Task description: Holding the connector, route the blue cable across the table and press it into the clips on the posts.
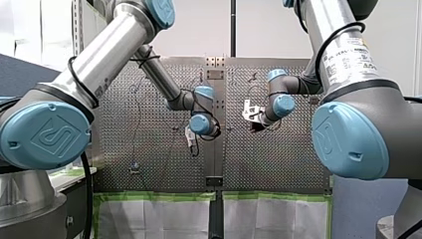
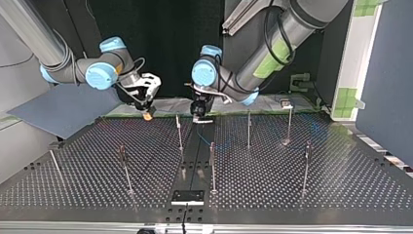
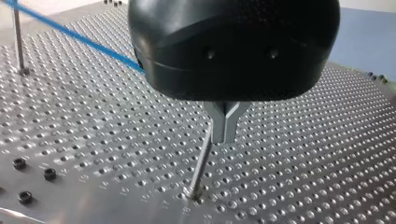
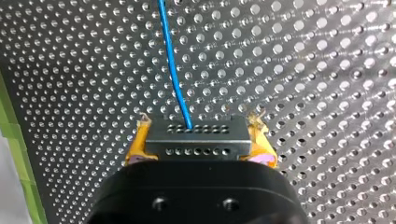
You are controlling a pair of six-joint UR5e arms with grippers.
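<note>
Closest in the right wrist view, my right gripper (image 4: pixel 200 140) clamps its yellow pads (image 4: pixel 137 145) on the dark grey connector block (image 4: pixel 196 149), whose blue cable (image 4: pixel 173 70) runs ahead over the perforated metal table (image 4: pixel 303 70); the front view shows that grip small. The left wrist view shows you my left gripper (image 3: pixel 225 137), its metal fingers (image 3: pixel 219 122) pressed together beside a metal post (image 3: pixel 200 165).

Front: behind the arms (image 1: pixel 99 64), facing across the grey perforated metal table (image 1: pixel 278 149). Top: opposite, low, arms entering at twelve o'clock. Wrists: close above that shared table.
</note>
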